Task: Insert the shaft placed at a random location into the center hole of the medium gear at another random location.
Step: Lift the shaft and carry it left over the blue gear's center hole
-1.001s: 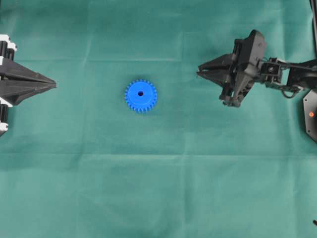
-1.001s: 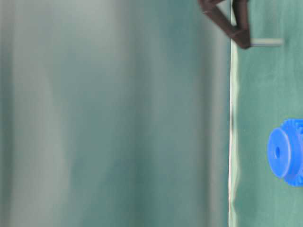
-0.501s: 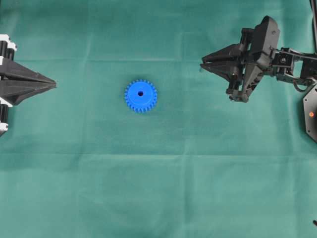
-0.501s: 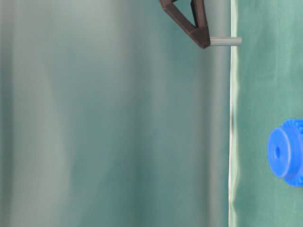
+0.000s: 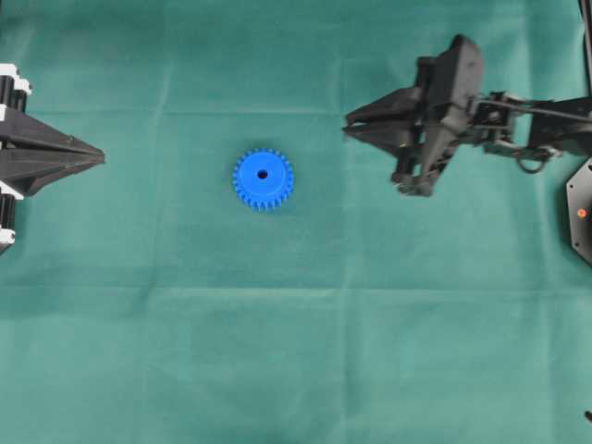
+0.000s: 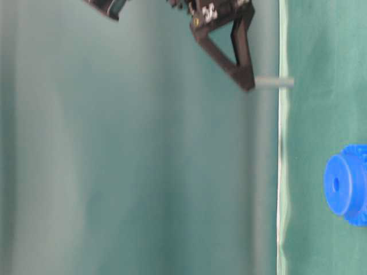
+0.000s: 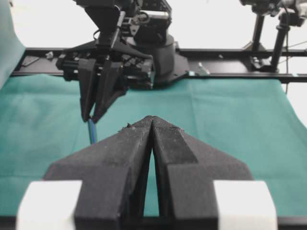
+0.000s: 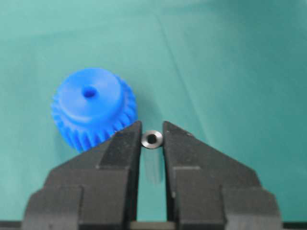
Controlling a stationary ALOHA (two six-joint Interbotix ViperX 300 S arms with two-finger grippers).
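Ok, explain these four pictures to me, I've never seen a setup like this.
Two robot arms face each other over a green cloth. One picture looks straight down, one looks sideways from table height, and two come from cameras on the arms. On the cloth lies a blue gear with a hole in its middle. The right gripper pinches a small metal pin between its fingers, above the cloth. The left gripper is shut and holds nothing.

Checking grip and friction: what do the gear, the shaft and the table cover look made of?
Medium gear: probably moulded plastic, uniform matte blue. Shaft: apparently metal, silvery-grey with a sheen. Green table cover: likely cloth, matte, with fold creases.
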